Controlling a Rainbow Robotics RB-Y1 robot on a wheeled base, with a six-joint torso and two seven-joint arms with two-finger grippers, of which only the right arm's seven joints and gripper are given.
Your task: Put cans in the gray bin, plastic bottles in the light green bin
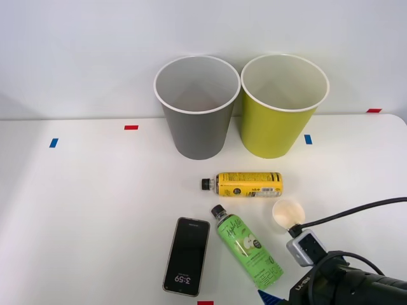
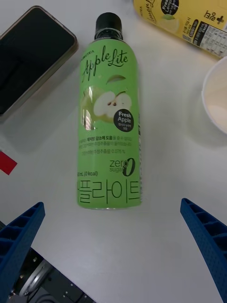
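Note:
A plastic bottle (image 1: 248, 249) (image 2: 109, 123) with a black cap and a bright green apple label lies on the white table, cap pointing toward the bins. My right gripper (image 2: 113, 241) hovers open just off its base end, a blue ribbed finger (image 2: 21, 241) on either side, touching nothing. One blue fingertip (image 1: 270, 297) shows at the table's front edge. A second bottle (image 1: 245, 184) (image 2: 189, 21) with a yellow label and black cap lies on its side farther back. The gray bin (image 1: 197, 130) and the light green bin (image 1: 276, 130) stand upright side by side at the back.
A dark phone (image 1: 187, 256) (image 2: 30, 54) lies left of the green bottle. A small white cup (image 1: 288, 212) (image 2: 215, 102) stands to its right, close to my arm's cable and grey box (image 1: 307, 246). Red and blue tape marks dot the table.

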